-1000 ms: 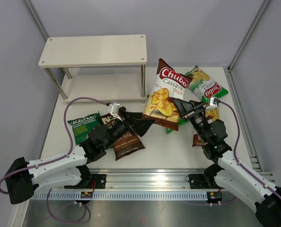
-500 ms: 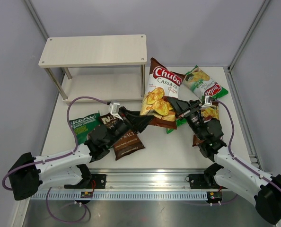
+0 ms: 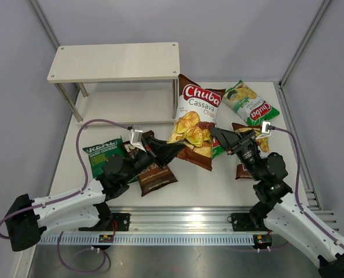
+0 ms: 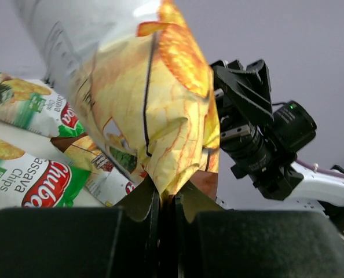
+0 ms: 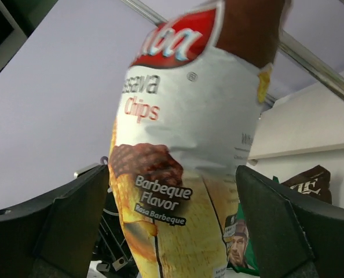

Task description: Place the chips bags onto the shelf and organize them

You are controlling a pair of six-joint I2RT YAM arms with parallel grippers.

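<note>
A brown Chuba Cassava chips bag [image 3: 194, 116] stands upright just right of the shelf [image 3: 114, 61]. My left gripper [image 3: 174, 152] is shut on its bottom edge; the left wrist view shows the bag [image 4: 154, 104] pinched between the jaws of that gripper [image 4: 167, 196]. My right gripper [image 3: 219, 138] is open beside the bag's right side. In the right wrist view its fingers [image 5: 73, 220] stand wide on both sides of the bag [image 5: 183, 174] without touching it. Lying flat are a green Chuba bag [image 3: 251, 103], a Kettle bag [image 3: 157, 176] and a dark green bag [image 3: 102, 153].
Another green Chuba bag [image 3: 218, 152] lies under the held bag, and a brown one [image 3: 244, 168] lies under my right arm. The shelf's lower board [image 3: 125, 107] is bare, and its right legs [image 3: 175, 98] stand close to the held bag.
My left gripper has shut on the brown bag's bottom edge. My right gripper has opened, let go of the bag and drawn back. The bag has shifted left toward the shelf.
</note>
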